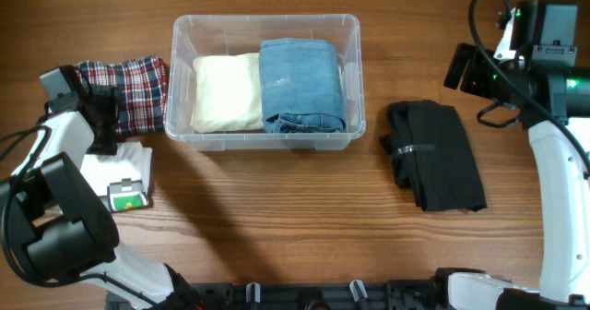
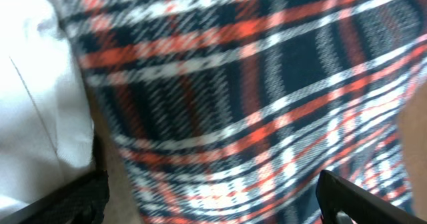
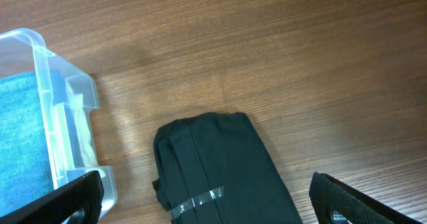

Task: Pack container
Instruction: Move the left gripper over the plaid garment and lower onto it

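Resting inside the container (image 1: 267, 142) are a cream cloth (image 1: 226, 93) and folded jeans (image 1: 302, 84).

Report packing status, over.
Both open, empty: left gripper over plaid garment, right gripper near black garment. Container holds folded jeans and cream cloth. Nothing blocking it.

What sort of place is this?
Probably a robotics test bench, not a home: the left arm and right arm flank a wooden table, with a folded black garment beside a clear container.

Jeans (image 1: 302, 84) beside a folded cloth (image 1: 226, 91) in the container (image 1: 265, 142); a garment (image 1: 138, 93) left of it, a bundle (image 1: 433, 153) right.
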